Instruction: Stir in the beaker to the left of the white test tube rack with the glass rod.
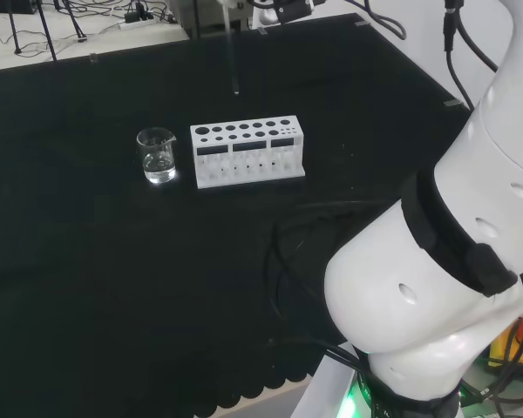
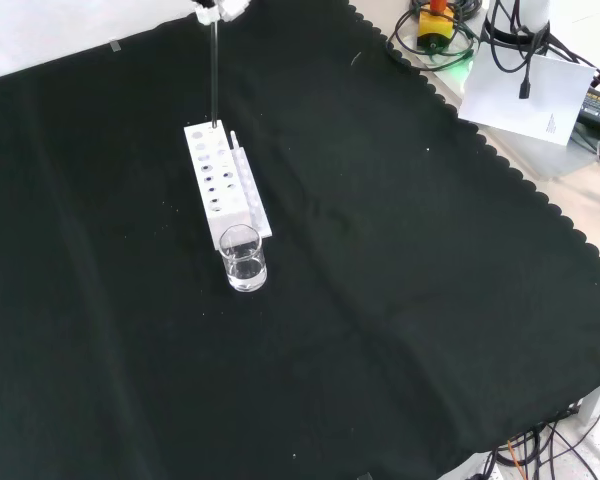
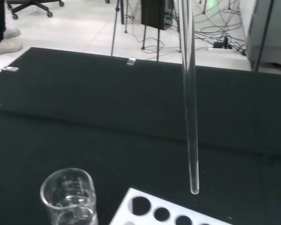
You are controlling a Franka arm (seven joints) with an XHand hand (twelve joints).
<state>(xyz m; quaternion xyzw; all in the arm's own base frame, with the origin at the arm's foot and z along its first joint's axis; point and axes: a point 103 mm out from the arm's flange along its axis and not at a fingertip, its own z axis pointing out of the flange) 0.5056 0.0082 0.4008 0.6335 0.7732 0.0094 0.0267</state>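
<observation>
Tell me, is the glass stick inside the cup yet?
No, in the wrist view the glass rod hangs in the air with its tip above the white test tube rack, beside the beaker, not in it.

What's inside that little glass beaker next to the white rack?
The beaker seems to hold a little clear liquid at its bottom, nothing else. The glass rod is not in it: it hangs above the white rack. The rack's holes look empty from above; their depths are hidden.
</observation>
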